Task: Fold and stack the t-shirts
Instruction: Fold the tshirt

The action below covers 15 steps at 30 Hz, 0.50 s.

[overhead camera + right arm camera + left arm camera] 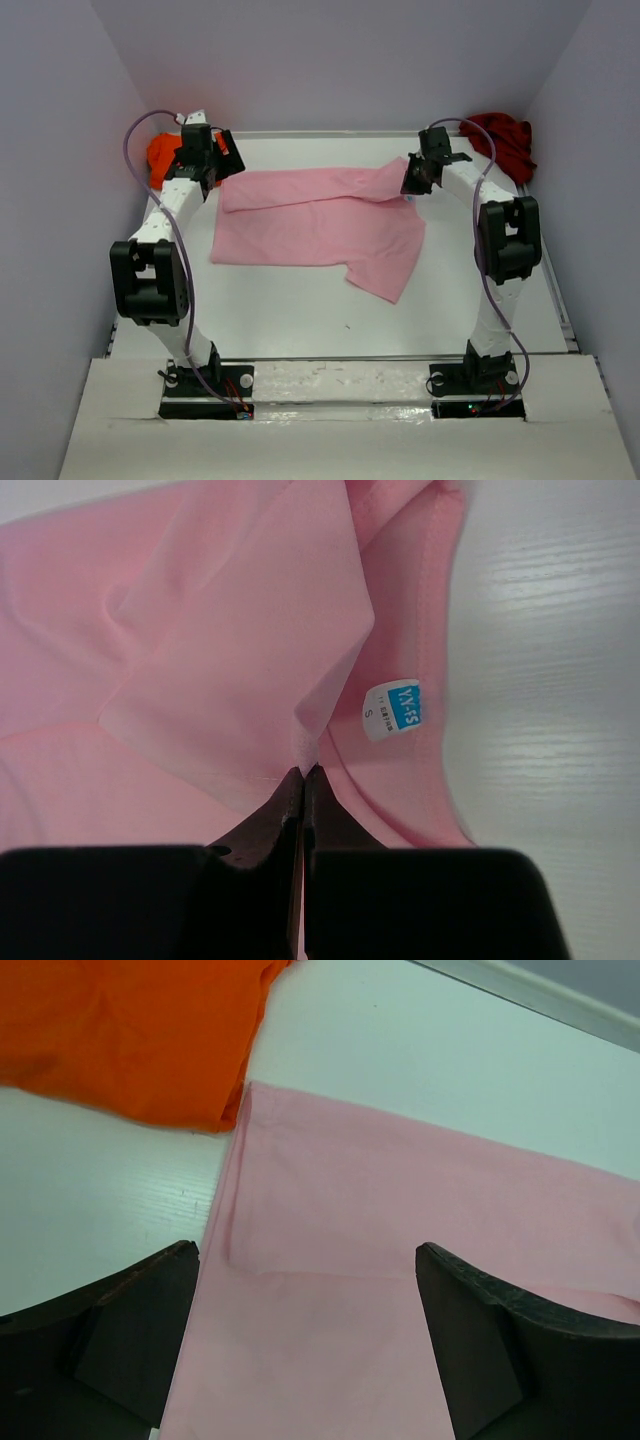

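While three cloth t-shirts occupy a smooth white table [300, 320] walled in pale grey | 1 pink t-shirt [320, 225], partly folded, centre | 1 orange t-shirt [163, 155], bunched, far-left corner | 1 dark red t-shirt [505, 140], crumpled, far-right corner | left hand [307, 1255] spread wide, empty, above pink edge | right hand [303, 772] closed, pinching pink cloth beside the collar label [393, 710].

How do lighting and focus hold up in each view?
Top view: soft, even light, hardly any shadows, glare along the near edge of the table. Left wrist view: pink shirt sharp, fingers dark with little detail. Right wrist view: neck label crisp and readable, sheen on the bare table.
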Tool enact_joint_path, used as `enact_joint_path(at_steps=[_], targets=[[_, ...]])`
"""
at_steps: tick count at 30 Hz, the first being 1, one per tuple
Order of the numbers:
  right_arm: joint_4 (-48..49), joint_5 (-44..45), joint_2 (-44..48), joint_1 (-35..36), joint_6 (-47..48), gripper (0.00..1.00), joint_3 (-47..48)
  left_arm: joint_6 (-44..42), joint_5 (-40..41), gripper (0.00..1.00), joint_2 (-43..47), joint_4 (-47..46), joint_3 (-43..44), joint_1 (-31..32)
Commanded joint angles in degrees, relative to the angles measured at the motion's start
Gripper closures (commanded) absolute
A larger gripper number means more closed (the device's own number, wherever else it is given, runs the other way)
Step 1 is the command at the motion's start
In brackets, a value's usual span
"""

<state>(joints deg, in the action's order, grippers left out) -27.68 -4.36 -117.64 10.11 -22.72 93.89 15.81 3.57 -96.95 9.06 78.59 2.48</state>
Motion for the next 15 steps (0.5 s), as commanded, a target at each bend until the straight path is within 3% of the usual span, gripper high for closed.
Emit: enact_joint_path(at_steps=[1,13,14,15], targets=[[1.7,-1.3,3.6,0.5,-0.4,1.00,-1.3,1.1,-3.3,0.01,0.5,-1.9,0.3,-0.3],[0.1,-0.5,2.2,0.5,-1.0,0.99,-6.9,2.6,-10.2,0.01,2.0,-3.0,0.1,-1.2],[-0.7,0.0,2.1,0.5,-1.4,0.74,-5.7,2.7,-10.3,0.01,2.4,-3.6,-0.5,-1.3],[-1.1,0.0,2.2,0.5,-1.3,0.67,-5.2,2.8,-10.5,0.01,2.3,-3.7,-0.6,-1.3]])
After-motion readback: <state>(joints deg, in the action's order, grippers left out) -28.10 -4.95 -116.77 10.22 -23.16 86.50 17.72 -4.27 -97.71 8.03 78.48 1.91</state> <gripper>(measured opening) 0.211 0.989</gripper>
